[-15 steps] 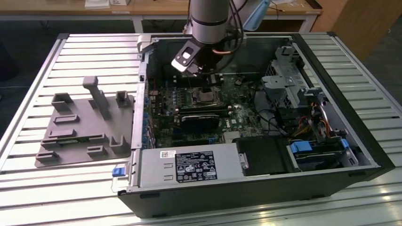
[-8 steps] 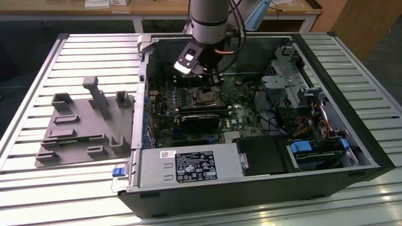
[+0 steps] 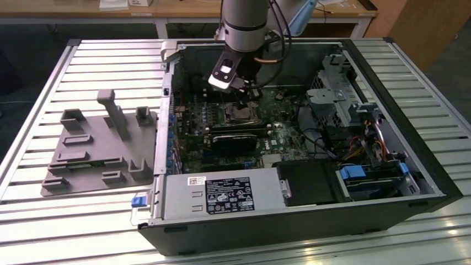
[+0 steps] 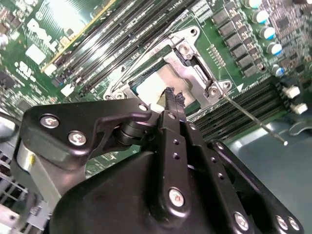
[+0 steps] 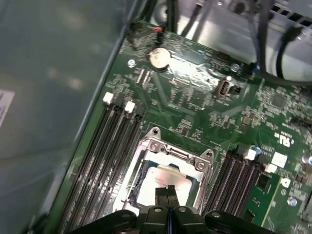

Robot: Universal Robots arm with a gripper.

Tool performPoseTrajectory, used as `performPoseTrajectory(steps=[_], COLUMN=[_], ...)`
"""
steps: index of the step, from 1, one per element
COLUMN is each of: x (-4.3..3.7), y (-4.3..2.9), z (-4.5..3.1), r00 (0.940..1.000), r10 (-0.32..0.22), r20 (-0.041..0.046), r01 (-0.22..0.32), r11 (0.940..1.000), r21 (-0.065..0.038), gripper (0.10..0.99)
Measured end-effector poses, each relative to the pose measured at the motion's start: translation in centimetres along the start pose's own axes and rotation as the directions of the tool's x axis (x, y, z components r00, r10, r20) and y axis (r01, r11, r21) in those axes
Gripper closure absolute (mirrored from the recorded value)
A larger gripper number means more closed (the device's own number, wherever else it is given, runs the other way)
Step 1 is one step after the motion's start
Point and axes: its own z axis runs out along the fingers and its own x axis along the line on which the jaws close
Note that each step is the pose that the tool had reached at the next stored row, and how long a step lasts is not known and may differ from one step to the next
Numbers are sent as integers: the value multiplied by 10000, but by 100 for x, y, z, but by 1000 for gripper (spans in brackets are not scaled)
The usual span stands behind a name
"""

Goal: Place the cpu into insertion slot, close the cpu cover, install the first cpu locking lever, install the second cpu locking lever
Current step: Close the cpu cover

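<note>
Slatted metal worktop carries an open computer case lying on its side, interior facing up. On the exterior view's left of the case sits a grey moulded fixture plate with upright posts, just beside the case wall. Robot arm drops in from above, into the far half of the case. A boxed silver power supply occupies the near edge of the case, with a black card between it and the socket area. Green circuit board covers the case floor. Long black memory slots run along both sides of the insertion slot, which lies directly under the arm's end. The cpu cover, a silvery frame with screws at its corners, lies down over the socket. The cpu is seated in the insertion slot, its pale metal top showing through the cover's square opening. The hand is poised right over the chip near one edge of the opening, its two black fingers pressed together with nothing gripped between them. In both wrist views the tips overlap the chip top; whether they touch it cannot be told. A thin metal lever rod runs out from one corner of the cover, slanting across the adjacent memory slots to a small knobbed end. A coin battery sits on the board well apart from the socket.
</note>
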Motion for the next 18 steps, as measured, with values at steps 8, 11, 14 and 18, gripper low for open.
performPoseTrajectory(steps=[8, 11, 14, 18], x=[0, 0, 0, 0], y=[-1, -1, -1, -1], z=[4, 4, 6, 9], r00=[9928, 9869, 9780, 9598], r10=[-1195, -1613, -2087, -2805], r20=[-20, -31, -47, -71], r01=[1195, 1613, 2087, 2804], r11=[9928, 9869, 9780, 9599], r21=[-4, -7, -14, -26], gripper=[984, 984, 984, 984])
